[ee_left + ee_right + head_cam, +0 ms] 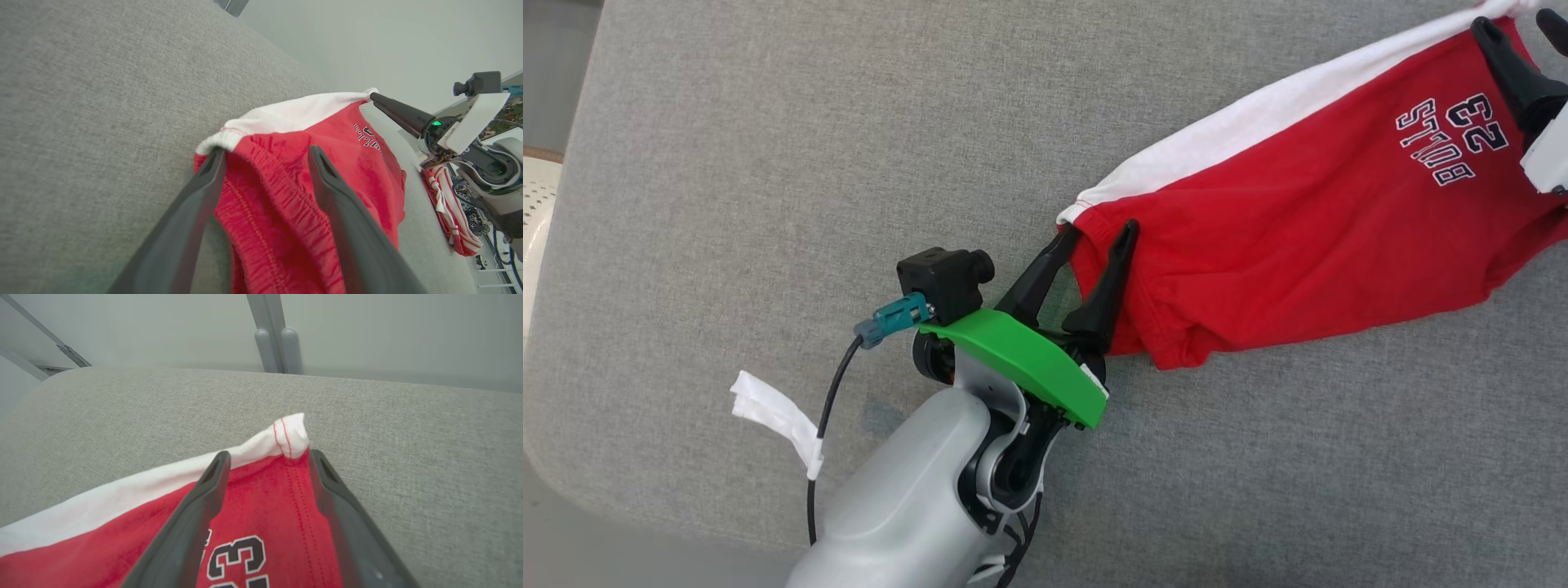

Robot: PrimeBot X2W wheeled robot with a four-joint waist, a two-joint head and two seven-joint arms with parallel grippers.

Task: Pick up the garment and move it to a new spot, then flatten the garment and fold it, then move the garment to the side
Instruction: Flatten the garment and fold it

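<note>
Where the red shorts (1298, 220) lie: stretched out on the grey upholstered cushion (768, 204), with the white side stripe (1258, 110) along the edge farther from the robot and the "23" print (1476, 122) near the right end.
Left gripper (1098, 230): at the elastic waistband (278, 179), jaws spread wide, one finger on either side of the gathered cloth, nothing pinched.
Right gripper (1515, 20): at the opposite end, jaws wide apart, the hem corner (291, 430) standing up between its fingertips, unclamped.
Cloth between the grippers: slightly rumpled, resting on the cushion.
</note>
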